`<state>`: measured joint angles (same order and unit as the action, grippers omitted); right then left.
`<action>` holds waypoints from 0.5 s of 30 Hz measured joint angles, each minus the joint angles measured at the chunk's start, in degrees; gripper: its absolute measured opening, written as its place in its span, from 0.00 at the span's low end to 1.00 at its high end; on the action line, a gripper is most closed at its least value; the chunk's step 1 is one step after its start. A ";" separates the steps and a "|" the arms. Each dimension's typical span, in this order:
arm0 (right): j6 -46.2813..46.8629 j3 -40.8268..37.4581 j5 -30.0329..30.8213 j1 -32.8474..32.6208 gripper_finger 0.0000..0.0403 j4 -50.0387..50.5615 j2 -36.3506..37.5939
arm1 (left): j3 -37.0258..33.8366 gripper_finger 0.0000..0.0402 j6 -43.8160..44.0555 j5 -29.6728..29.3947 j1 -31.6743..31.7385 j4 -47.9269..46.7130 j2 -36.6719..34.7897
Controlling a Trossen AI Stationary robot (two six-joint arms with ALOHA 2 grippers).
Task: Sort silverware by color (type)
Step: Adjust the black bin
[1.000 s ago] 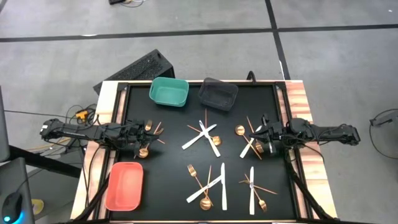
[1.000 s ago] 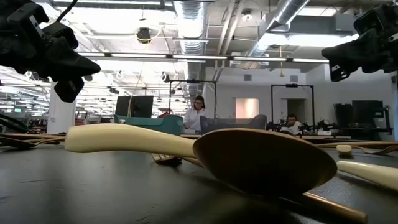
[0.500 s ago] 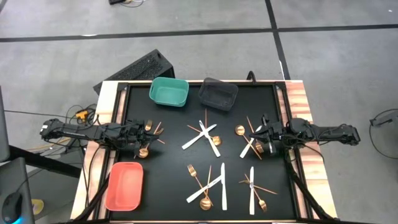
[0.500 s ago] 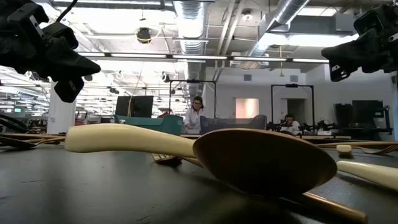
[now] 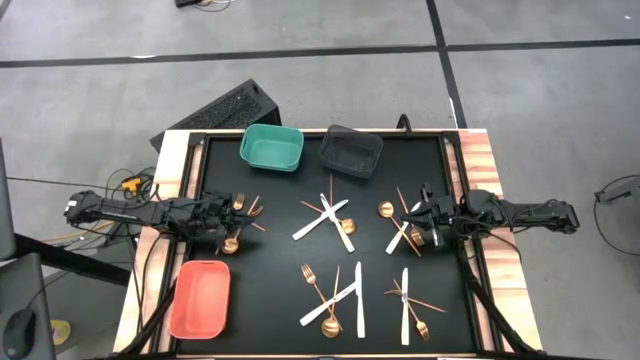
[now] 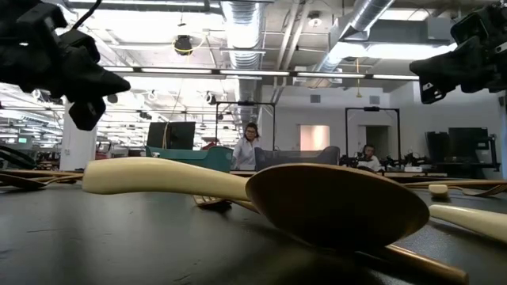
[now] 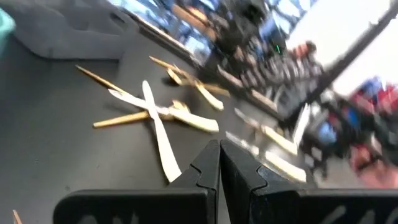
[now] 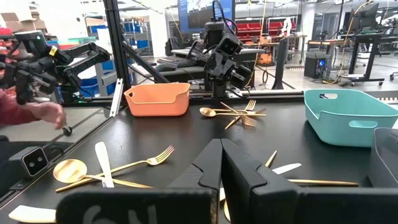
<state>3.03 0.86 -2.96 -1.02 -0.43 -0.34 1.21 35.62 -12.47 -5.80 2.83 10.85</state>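
Note:
The silverware lies scattered flat on the black table (image 5: 280,250). White knives cross at the middle (image 5: 322,218), lie under my right gripper (image 5: 405,235), and lie near the front (image 5: 358,298). Gold forks and spoons lie among them (image 5: 315,285), and a small gold pile (image 5: 240,208) lies by my left gripper. My left gripper (image 5: 228,215) hovers shut over the table's left side, its fingers closed on nothing (image 7: 219,163). My right gripper (image 5: 420,222) hovers shut over the right side, also with nothing between its fingers (image 8: 221,163).
A teal bin (image 5: 272,147) and a dark grey bin (image 5: 350,152) stand at the far edge. A salmon bin (image 5: 200,298) stands near the front left. A person's hand (image 8: 46,112) shows beyond the table's edge in the right wrist view.
My left gripper has rolled a little about its own line while staying in place and shut. The silverware has not moved.

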 joint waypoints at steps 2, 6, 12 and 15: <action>0.00 0.00 0.01 0.01 0.09 0.00 -0.02 | 0.02 0.00 3.64 -4.29 0.00 1.07 -0.02; 0.00 0.00 0.02 0.00 0.09 0.00 0.00 | 0.02 0.00 10.38 -8.20 0.02 0.25 0.00; -1.58 -0.09 0.01 0.02 0.09 -1.29 -0.02 | 0.02 0.00 9.12 -7.47 0.02 -0.61 0.00; -1.65 -0.24 -0.13 0.00 0.09 -3.51 -0.04 | 0.02 0.00 7.91 -9.85 0.02 -0.48 0.00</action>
<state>1.38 0.62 -3.09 -1.01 -3.94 -0.38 1.23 43.54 -22.33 -5.78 2.35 10.85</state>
